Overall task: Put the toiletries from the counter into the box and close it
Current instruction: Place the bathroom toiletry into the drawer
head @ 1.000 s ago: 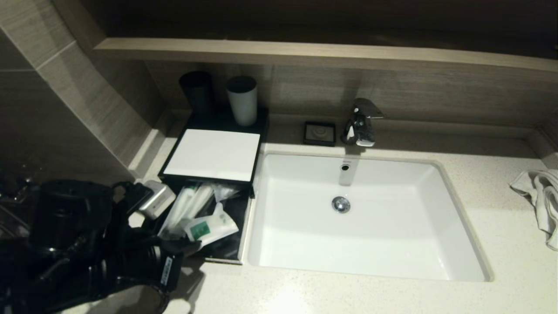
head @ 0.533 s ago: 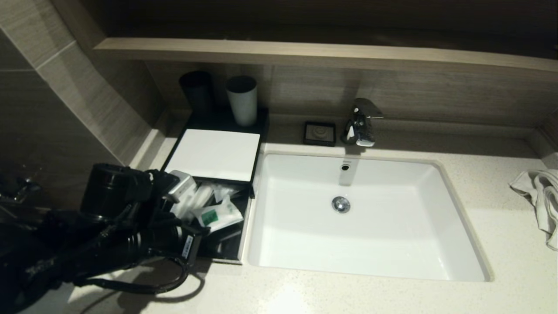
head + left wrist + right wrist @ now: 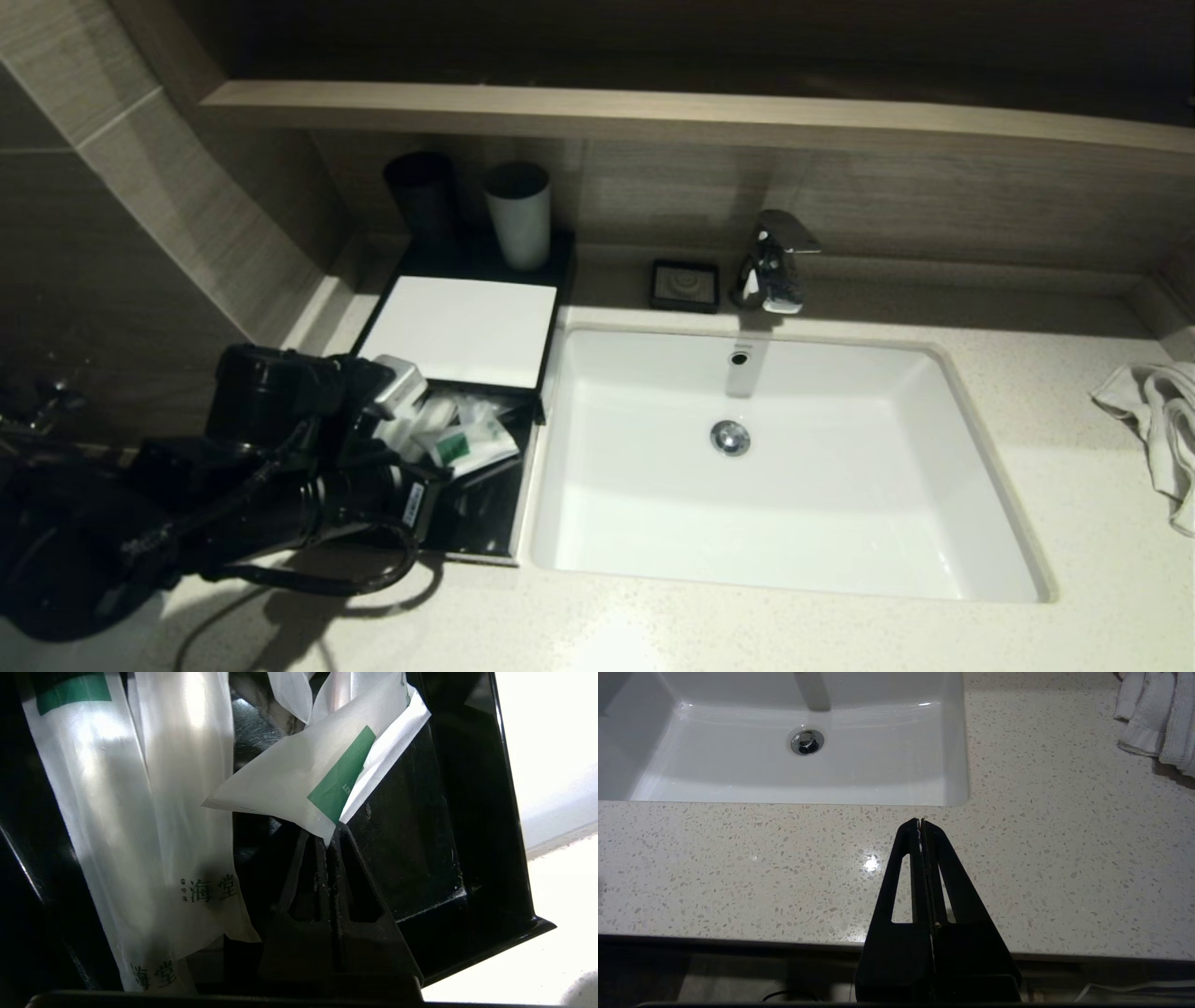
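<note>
A black box (image 3: pixel 553 280) with a white lid (image 3: pixel 457 329) stands left of the sink, its drawer (image 3: pixel 485 527) pulled open toward me. Long white packets (image 3: pixel 411 425) lie in the drawer and also show in the left wrist view (image 3: pixel 140 812). My left gripper (image 3: pixel 439 471) is over the drawer. In the left wrist view it (image 3: pixel 331 835) is shut on the corner of a white packet with a green label (image 3: pixel 299 779), which hangs over the drawer's black floor (image 3: pixel 411 858). My right gripper (image 3: pixel 920 822) is shut and empty over the counter's front edge, out of the head view.
A white sink (image 3: pixel 990 485) fills the middle, with a chrome faucet (image 3: pixel 773 261) behind it. A black cup (image 3: pixel 422 196) and a white cup (image 3: pixel 518 215) stand behind the box. A small black dish (image 3: pixel 685 285) sits by the faucet. A white towel (image 3: pixel 1162 420) lies at the right.
My left arm has moved away from me, farther over the open drawer, carrying the green-labelled packet with it toward the back of the drawer. The right arm has not moved.
</note>
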